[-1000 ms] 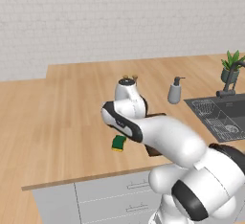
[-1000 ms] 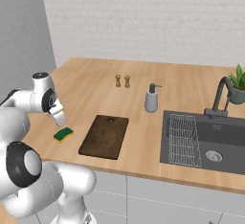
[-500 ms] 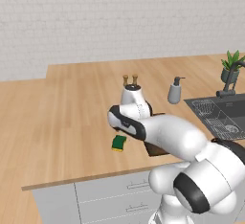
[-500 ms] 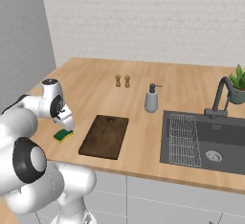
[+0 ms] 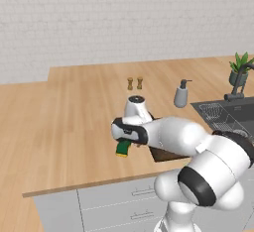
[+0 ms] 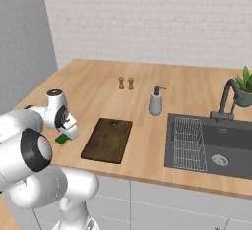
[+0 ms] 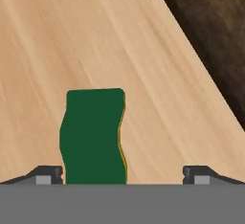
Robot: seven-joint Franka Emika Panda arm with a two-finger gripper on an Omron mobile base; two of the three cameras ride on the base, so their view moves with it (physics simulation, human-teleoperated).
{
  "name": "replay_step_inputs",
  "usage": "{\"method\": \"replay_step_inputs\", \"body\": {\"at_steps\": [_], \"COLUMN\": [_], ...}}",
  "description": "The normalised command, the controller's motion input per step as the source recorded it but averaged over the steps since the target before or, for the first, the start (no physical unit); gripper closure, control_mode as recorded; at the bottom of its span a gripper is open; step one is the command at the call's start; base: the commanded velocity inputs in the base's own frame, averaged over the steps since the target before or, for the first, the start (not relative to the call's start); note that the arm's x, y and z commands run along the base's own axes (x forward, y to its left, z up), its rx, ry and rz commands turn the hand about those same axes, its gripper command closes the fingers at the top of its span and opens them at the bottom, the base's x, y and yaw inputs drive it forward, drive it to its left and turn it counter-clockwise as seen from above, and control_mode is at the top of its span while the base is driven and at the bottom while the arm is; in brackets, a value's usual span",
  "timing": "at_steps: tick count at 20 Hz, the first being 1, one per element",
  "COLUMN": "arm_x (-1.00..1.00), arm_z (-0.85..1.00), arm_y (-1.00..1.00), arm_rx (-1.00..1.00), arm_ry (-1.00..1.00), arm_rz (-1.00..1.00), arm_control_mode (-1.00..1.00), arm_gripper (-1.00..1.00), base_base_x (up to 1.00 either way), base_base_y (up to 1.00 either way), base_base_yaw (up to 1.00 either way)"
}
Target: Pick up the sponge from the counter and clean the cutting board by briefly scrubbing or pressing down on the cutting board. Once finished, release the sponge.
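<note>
The sponge (image 5: 122, 148), green on top with a yellow edge, lies on the light wooden counter (image 5: 64, 117) just left of the dark-brown cutting board (image 6: 108, 139). My gripper (image 5: 127, 140) hangs low right over the sponge (image 6: 62, 139), open. In the hand view the sponge (image 7: 93, 137) sits between the two fingertips (image 7: 48, 174), close to the left one and well apart from the right one. A corner of the cutting board (image 7: 210, 36) fills the upper right there. My own arm hides most of the board in the left base view.
Two small shakers (image 6: 125, 83) and a grey soap dispenser (image 6: 156, 101) stand behind the board. A dark sink (image 6: 211, 148) with a tap and a potted plant (image 6: 244, 84) lies to the right. The counter's front edge (image 5: 89, 186) runs just before the sponge.
The hand has come down and nearer over the sponge, the arm bending lower. Sponge and cutting board have stayed in place.
</note>
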Motion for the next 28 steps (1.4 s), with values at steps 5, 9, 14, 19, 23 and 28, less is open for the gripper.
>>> {"method": "replay_step_inputs", "body": {"at_steps": [5,9,14,19,23,28], "arm_x": [0.19,0.21,0.0,-0.02,0.09,0.03], "arm_z": [-0.21,-0.09,-0.27,-0.24,-0.2,-0.28], "arm_y": [0.16,0.22,-0.04,-0.03,0.08,0.01], "arm_rx": [-0.01,-0.02,0.0,0.0,0.0,0.0], "arm_ry": [0.0,0.0,0.0,-0.02,-0.1,-0.11], "arm_rz": [0.04,0.01,0.04,0.04,0.05,0.05], "arm_control_mode": [-1.0,-1.0,-1.0,-1.0,-1.0,-1.0], "arm_gripper": [-1.0,-1.0,-1.0,-1.0,-1.0,-1.0], "base_base_x": [0.0,0.0,0.0,0.0,0.0,0.0], "base_base_y": [0.0,0.0,0.0,0.0,0.0,0.0], "base_base_yaw": [0.0,0.0,0.0,0.0,0.0,0.0]}}
